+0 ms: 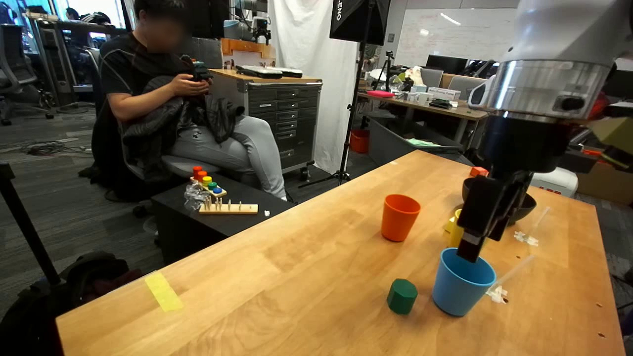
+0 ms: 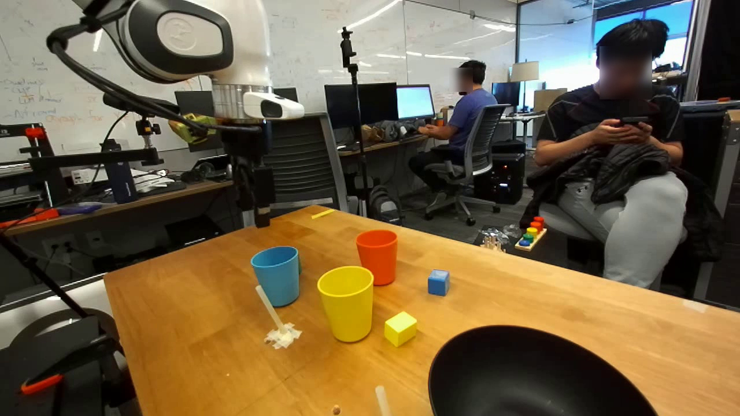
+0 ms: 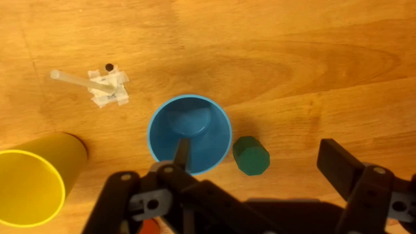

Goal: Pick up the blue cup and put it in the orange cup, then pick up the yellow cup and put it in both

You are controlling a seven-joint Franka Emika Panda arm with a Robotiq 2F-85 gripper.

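Light-blue tapered plastic cup (image 2: 277,282): seemed light, smooth, fairly stiff; one-wall rim pinch looked surest. Robotiq gripper (image 3: 255,146): stood spread.

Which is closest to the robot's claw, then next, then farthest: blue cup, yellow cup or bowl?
In an exterior view:
1. Blue cup, below the gripper.
2. Yellow cup, right of the blue cup.
3. Bowl, at bottom right.

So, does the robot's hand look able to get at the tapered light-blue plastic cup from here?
Probably yes: the open hand is above the upright blue cup, whose mouth is uncovered, though the dark green faceted block beside it could be in the way.
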